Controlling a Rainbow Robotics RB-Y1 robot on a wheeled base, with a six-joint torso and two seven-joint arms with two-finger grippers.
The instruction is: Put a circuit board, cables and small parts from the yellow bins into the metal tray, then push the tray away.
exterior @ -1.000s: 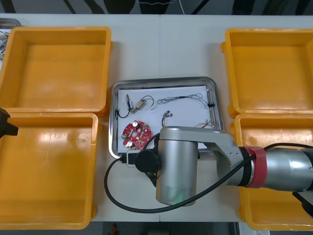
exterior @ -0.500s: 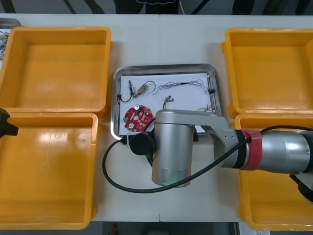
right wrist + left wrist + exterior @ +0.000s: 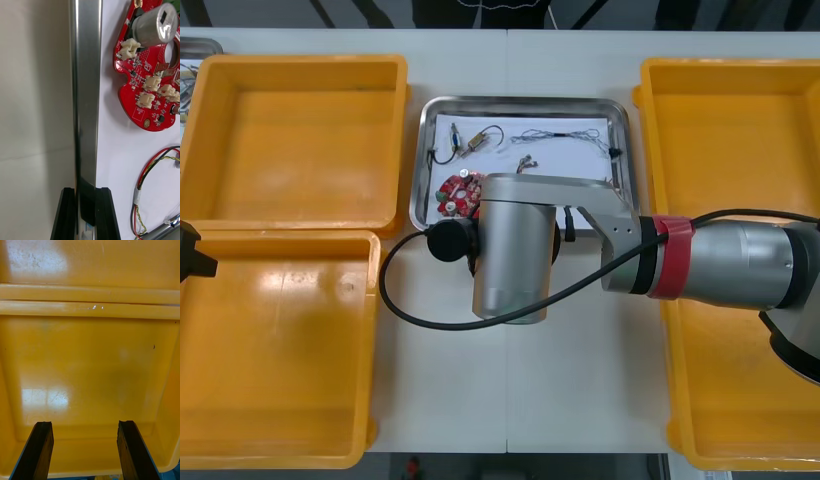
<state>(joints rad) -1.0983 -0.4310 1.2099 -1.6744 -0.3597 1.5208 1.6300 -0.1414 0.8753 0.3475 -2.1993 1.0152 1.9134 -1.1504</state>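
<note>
The metal tray [image 3: 520,101], white inside, lies at the table's far middle between the yellow bins. In it are a round red circuit board [image 3: 456,191], a black cable [image 3: 444,154], a thin twisted cable [image 3: 560,135] and small metal parts [image 3: 526,160]. My right arm [image 3: 515,250] reaches across the table and covers the tray's near edge. In the right wrist view my right gripper [image 3: 86,215] is shut on the tray's rim [image 3: 86,93], with the circuit board [image 3: 150,82] and a red and yellow cable [image 3: 148,174] just inside. My left gripper [image 3: 85,450] hangs open over the near left bin.
Two empty yellow bins [image 3: 295,140] [image 3: 280,350] stand at the left and two more [image 3: 730,140] [image 3: 740,380] at the right. Bare table lies in front of the tray, crossed by my right arm's black hose [image 3: 410,310].
The tray has slid away from me toward the table's far edge, with my right arm following it. The left arm has not moved.
</note>
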